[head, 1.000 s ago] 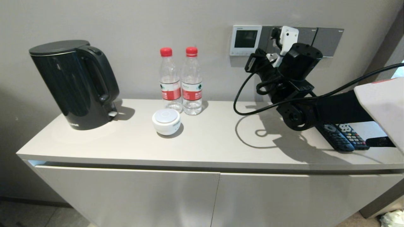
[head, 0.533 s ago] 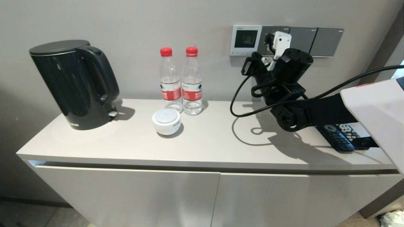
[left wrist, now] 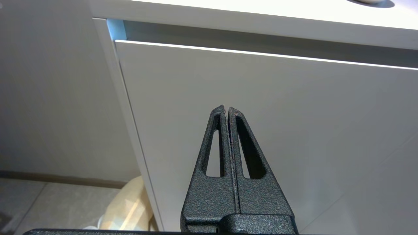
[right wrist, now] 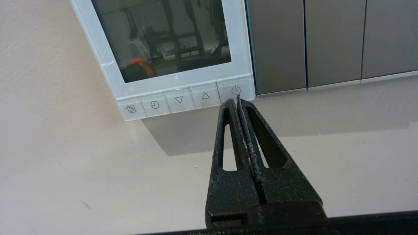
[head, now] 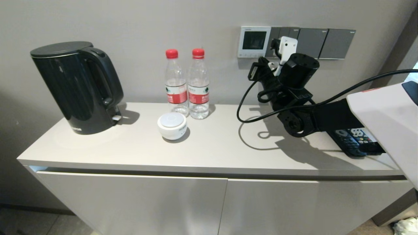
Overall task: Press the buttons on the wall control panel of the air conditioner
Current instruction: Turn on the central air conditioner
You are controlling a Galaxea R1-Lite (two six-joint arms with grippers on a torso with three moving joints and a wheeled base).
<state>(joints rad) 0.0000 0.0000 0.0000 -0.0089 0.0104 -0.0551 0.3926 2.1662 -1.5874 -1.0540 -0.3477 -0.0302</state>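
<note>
Upper centre of the right wrist frame, right gripper [right wrist: 236, 99] clenched, tips at the power key among the buttons [right wrist: 186, 99], control panel [right wrist: 240, 49] just above, left gripper [left wrist: 227, 109] clenched by the cabinet door [left wrist: 294, 130].

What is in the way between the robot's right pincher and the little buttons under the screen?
Nothing visible. In the right wrist view the right gripper, fingers shut, has its tip right at the power key at the end of the buttons on the wall control panel. The left gripper is parked, shut, by the cabinet door.
</note>
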